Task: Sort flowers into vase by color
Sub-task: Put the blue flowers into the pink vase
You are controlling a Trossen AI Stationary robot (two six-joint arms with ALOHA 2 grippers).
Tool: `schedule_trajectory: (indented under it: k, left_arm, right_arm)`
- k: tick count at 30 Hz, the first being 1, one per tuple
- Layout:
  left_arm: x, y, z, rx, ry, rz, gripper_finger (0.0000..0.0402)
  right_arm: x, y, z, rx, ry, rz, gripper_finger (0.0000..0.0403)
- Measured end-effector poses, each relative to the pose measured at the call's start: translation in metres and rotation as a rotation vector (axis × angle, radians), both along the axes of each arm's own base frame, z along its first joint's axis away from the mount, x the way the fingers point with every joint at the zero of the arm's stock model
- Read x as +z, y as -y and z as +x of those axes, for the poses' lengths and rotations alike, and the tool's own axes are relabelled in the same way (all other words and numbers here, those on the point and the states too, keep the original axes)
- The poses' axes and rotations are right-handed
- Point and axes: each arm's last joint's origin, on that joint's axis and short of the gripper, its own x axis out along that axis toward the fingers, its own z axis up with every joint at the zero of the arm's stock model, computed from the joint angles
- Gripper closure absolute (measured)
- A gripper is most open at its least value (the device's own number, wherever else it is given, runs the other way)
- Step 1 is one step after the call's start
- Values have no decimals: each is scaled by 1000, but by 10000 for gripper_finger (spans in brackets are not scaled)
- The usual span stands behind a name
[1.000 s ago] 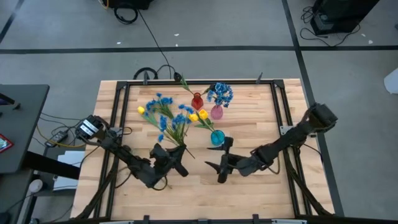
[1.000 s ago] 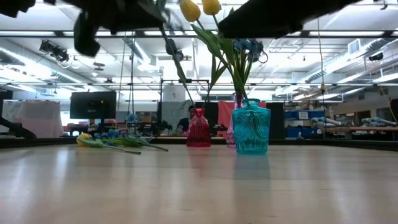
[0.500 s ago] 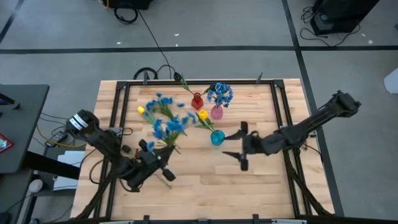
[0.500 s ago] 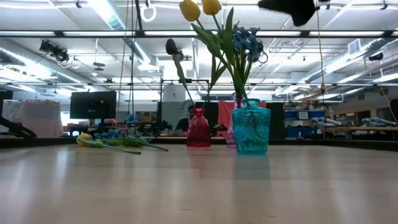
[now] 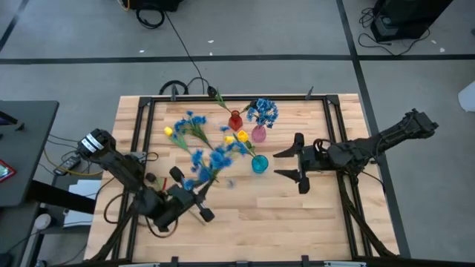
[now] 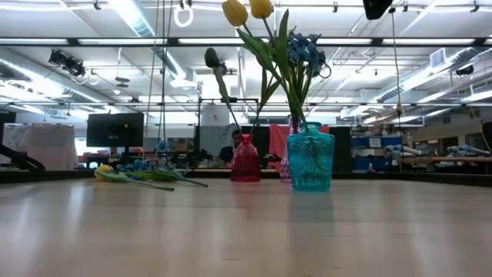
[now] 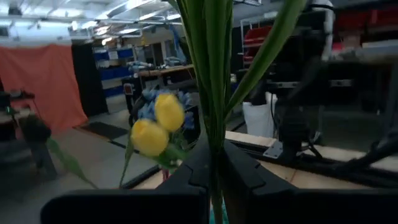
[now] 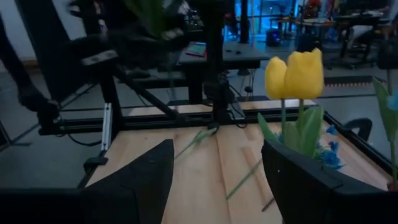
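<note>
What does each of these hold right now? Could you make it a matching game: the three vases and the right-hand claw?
Things:
1. teal vase
2. red vase
3. pink vase
4. right gripper

Holds:
A. blue blossoms
B. yellow tulips
C. one stem with a dark bloom
D. nothing, fingers open above the table

Pairs: 1-B, 2-C, 3-A, 4-D
</note>
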Motion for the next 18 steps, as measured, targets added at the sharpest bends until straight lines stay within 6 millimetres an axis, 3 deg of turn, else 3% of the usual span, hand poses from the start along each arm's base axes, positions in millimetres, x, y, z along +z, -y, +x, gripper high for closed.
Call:
schedule_trajectory:
  k: [10, 18]
  left_arm:
    - [43, 16, 26, -108, -106, 93, 376]
    - [58, -11, 58, -308, -120, 11, 376]
  right_arm:
    - [-1, 5, -6, -35, -33, 96, 156]
    - [-3, 15, -33, -34, -156, 125, 156]
